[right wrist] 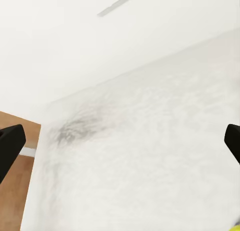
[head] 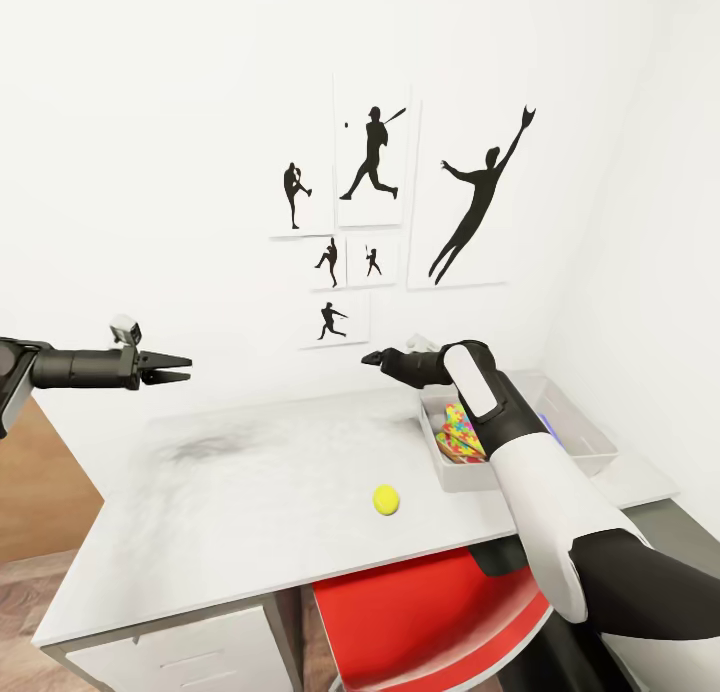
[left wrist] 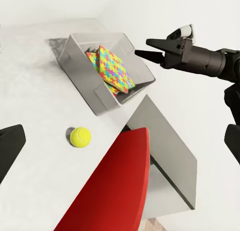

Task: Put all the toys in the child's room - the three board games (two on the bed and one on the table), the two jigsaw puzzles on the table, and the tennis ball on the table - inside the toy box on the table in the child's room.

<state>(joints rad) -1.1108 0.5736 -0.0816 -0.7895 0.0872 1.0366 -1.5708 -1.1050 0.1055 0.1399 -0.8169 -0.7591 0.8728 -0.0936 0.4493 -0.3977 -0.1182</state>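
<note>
One tennis ball (head: 386, 499) lies on the surface (head: 250, 492), near the toy box (head: 590, 442) holding jigsaw puzzles (head: 463, 434); left hand (head: 172, 369) and right hand (head: 378, 359) both released, empty.

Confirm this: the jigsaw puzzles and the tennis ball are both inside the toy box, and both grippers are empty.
Wrong on the ball. The tennis ball lies on the table, outside the toy box, as the head view shows. The jigsaw puzzles are inside, and both grippers are empty.
</note>
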